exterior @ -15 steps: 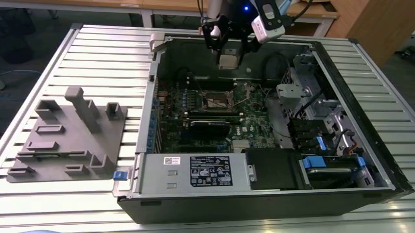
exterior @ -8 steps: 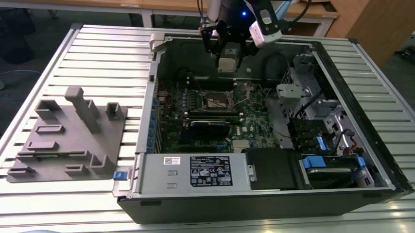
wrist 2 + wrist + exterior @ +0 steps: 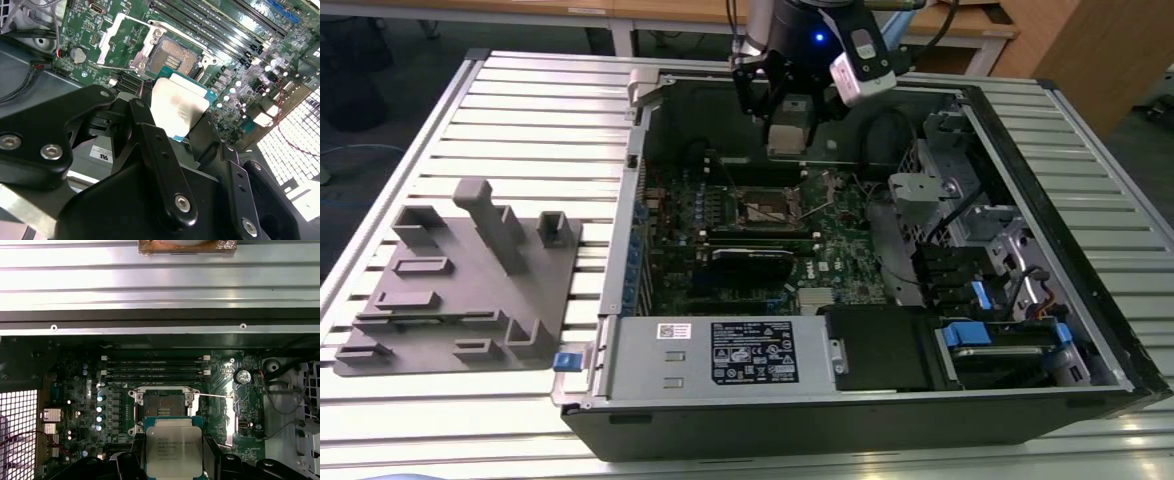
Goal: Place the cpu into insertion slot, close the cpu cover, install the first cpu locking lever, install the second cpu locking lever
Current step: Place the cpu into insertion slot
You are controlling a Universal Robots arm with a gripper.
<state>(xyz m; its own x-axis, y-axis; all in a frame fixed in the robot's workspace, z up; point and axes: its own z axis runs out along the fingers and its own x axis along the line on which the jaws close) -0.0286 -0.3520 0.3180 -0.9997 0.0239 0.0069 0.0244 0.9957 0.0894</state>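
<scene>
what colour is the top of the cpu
Silvery-grey metal with a blue-green edge around it; the cpu shows best in the first wrist view.

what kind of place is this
Probably a robotics lab or workshop: an open computer case sits on a slatted metal table, wooden desks stand behind, and a gripper holds a chip.

I can make out no print here word for word. The cpu [image 3: 174, 440] clamped in my gripper [image 3: 174, 462] bears several lines of fine dark lettering on its metal top in the first wrist view, too small to read. In the exterior view, a black-and-white label [image 3: 754, 352] and a small white sticker [image 3: 672, 331] sit on the grey metal box [image 3: 640, 372] along the edge of the case [image 3: 854, 425] nearest that camera. Their print is illegible too.
</scene>
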